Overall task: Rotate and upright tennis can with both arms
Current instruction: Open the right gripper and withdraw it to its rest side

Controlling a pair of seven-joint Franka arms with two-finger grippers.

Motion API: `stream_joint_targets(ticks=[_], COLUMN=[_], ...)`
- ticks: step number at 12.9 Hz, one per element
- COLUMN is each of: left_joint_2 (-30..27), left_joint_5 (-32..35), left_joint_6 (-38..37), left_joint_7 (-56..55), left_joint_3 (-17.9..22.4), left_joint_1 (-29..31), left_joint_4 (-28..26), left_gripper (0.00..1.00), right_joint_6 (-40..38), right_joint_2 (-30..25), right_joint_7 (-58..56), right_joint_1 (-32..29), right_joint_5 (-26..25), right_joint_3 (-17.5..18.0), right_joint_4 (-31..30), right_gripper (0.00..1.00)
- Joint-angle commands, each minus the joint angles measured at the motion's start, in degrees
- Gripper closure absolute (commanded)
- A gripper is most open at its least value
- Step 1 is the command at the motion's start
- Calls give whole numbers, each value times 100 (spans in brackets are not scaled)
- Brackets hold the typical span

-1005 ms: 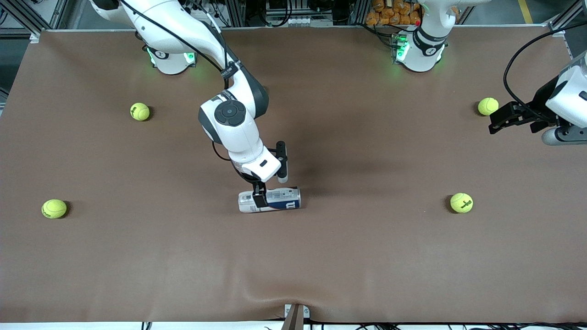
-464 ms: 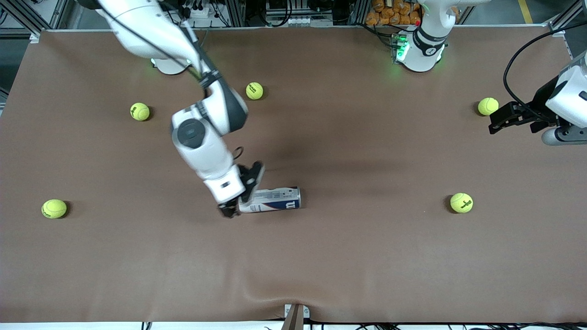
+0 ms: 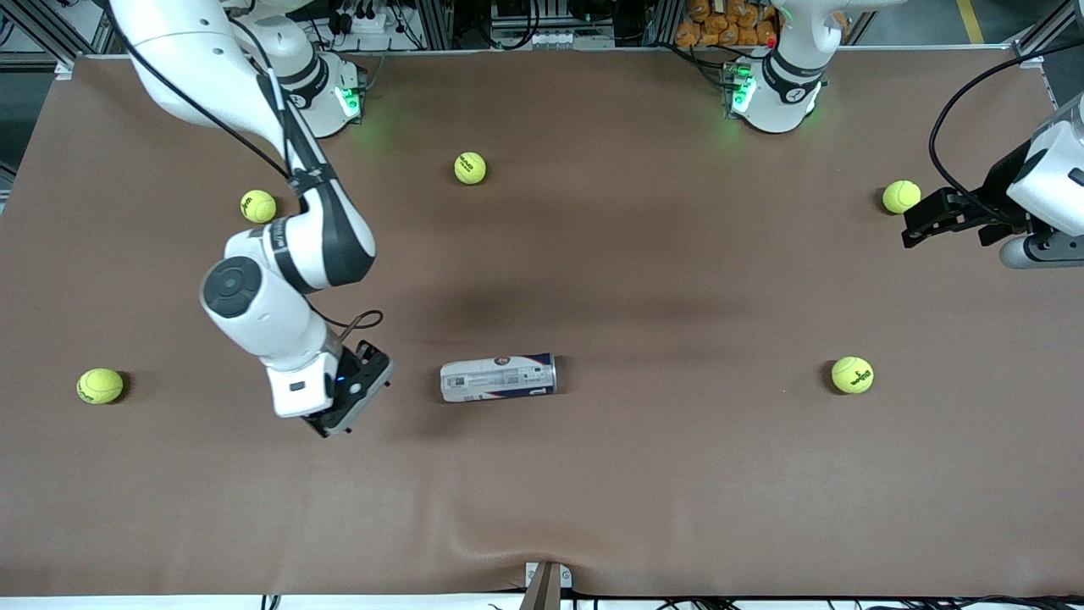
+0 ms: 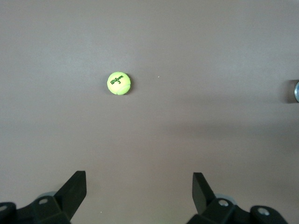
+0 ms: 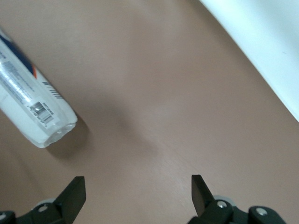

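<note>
Slim clear-plastic tennis can (image 3: 498,378) with white and navy label lies on its side mid-worktop (image 3: 593,474), free of both arms. Right end effector (image 3: 349,398), fingers (image 5: 74,193) spread wide and empty, hovers beside the can at its 9 o'clock; the right wrist view crops the can (image 5: 32,109). Left end effector (image 3: 919,224), wide and empty, waits over the worktop edge, beside a yellow-green tennis ball (image 3: 900,196).

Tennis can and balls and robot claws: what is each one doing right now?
tennis can: lying on its side on the table, nothing touching it.
right claw: open, empty, low over the table beside the can's white end.
left claw: open, empty, waiting at the left arm's end of the table.
tennis balls: five of them resting loose on the table.
table: covered by a brown mat.
</note>
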Motion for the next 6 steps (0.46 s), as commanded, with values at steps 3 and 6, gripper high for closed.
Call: stream_joint_targets(ticks=[3,6], left_joint_2=[0,-9], left_joint_5=[-48,-40], left_joint_6=[37,28], left_joint_7=[116,90], left_joint_3=[2,2], left_joint_1=[0,-9], left_joint_4=[8,8], left_gripper=[0,0], right_joint_6=[-713,-1741], right_joint_2=[-697,-1172], right_joint_7=[684,1353], right_joint_1=[-747,-1064], right_joint_5=[59,51], right_joint_3=[74,65], right_joint_4=[-141,-124], right_gripper=[0,0])
